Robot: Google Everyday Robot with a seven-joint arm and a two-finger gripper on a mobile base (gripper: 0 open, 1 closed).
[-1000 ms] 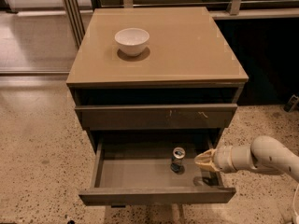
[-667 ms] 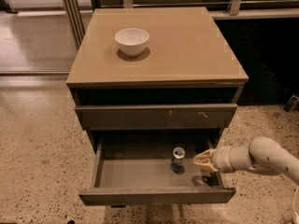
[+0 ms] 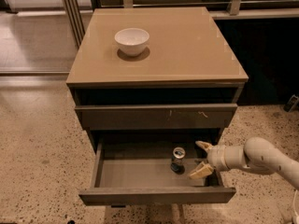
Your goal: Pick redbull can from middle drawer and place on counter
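The redbull can [image 3: 177,160] stands upright on the grey floor of the open middle drawer [image 3: 140,174], right of its centre. My gripper [image 3: 201,158] reaches into the drawer from the right, open, its two tan fingers spread just to the right of the can and apart from it. The white arm [image 3: 261,158] comes in from the lower right. The tan counter [image 3: 187,45] is the cabinet's top, above the drawers.
A white bowl [image 3: 132,41] sits on the counter's back left. A shut drawer front with pale scratches [image 3: 156,117] is above the open drawer. Speckled floor [image 3: 37,148] surrounds the cabinet; metal railings run along the back.
The gripper has shifted slightly left toward the can. The can and drawer have not moved.
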